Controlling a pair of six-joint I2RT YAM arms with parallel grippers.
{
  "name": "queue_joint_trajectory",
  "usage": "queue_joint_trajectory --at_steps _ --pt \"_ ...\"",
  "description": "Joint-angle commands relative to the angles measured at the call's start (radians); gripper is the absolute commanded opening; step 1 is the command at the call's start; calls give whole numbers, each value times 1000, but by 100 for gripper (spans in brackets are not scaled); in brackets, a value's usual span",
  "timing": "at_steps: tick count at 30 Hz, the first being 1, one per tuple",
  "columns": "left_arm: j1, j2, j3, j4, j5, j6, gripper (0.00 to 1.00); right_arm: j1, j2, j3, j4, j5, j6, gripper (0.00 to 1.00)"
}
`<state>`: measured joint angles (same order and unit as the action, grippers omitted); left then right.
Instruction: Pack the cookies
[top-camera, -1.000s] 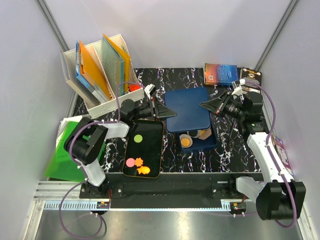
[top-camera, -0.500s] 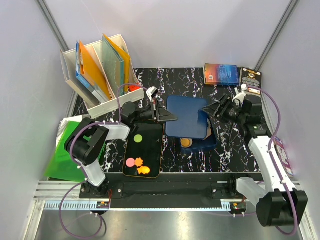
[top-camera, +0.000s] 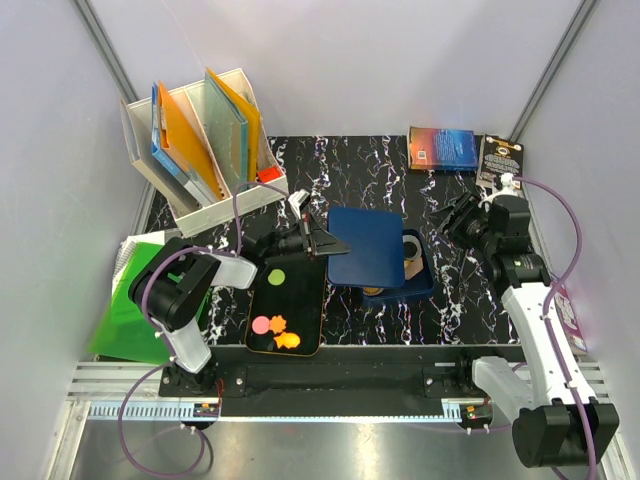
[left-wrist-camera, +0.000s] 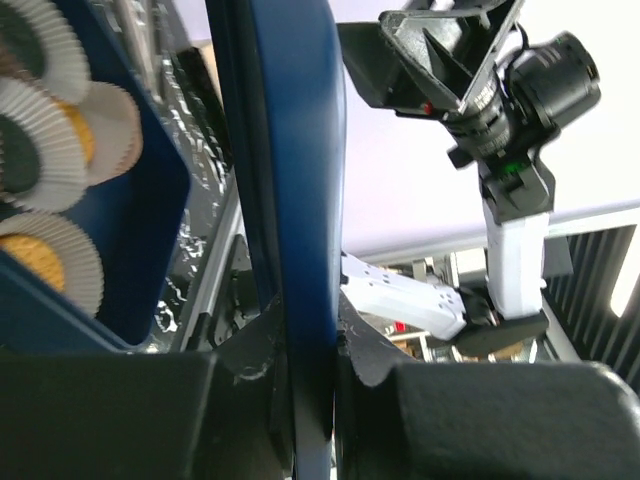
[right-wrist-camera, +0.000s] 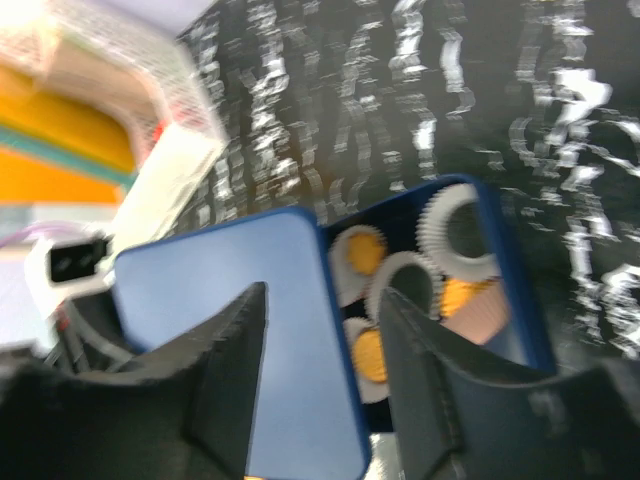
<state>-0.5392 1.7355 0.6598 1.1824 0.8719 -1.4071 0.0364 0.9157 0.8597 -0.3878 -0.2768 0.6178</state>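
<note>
1. Pinching the left rim of the blue lid, the left claw has its fingers almost together. Only the thin edge of the lid sits between them, and the left wrist view shows that edge clamped from both sides.
2. Spread wide and holding nothing, the right claw hangs at about 3 o'clock from the lid, apart from it.
3. The lid lies partly over the blue box. It covers the box's 9 o'clock portion and leaves the 3 o'clock end uncovered.
4. In the uncovered end, the right wrist view shows orange cookies resting in white pleated liners. One liner near the far wall looks dark inside.
5. At 9 o'clock from the box, just beside it, lies a black tray with more pieces on it.
   - A green cookie sits toward the tray's 12 o'clock end.
   - A pink cookie sits toward the 6 o'clock end, with an orange flower-shaped cookie and an orange fish-shaped one close beside it.
6. A white file rack with coloured folders stands at 10 o'clock on the marbled table.
7. Two books lie at about 1 o'clock.
</note>
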Motion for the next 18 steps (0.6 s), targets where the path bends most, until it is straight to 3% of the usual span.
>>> queue_joint_trajectory --at_steps 1,7,11,18 --pt "-5 -42 -23 45 -97 46 0 3 3 -51 -2 178 -1 53" --pt "-21 -73 -32 -75 -177 123 0 2 61 -142 1 312 83 37" --pt "-33 -68 -12 -133 -212 149 0 2 130 -181 12 346 100 34" --pt "-50 19 26 -73 -209 99 0 3 206 -221 52 358 103 34"
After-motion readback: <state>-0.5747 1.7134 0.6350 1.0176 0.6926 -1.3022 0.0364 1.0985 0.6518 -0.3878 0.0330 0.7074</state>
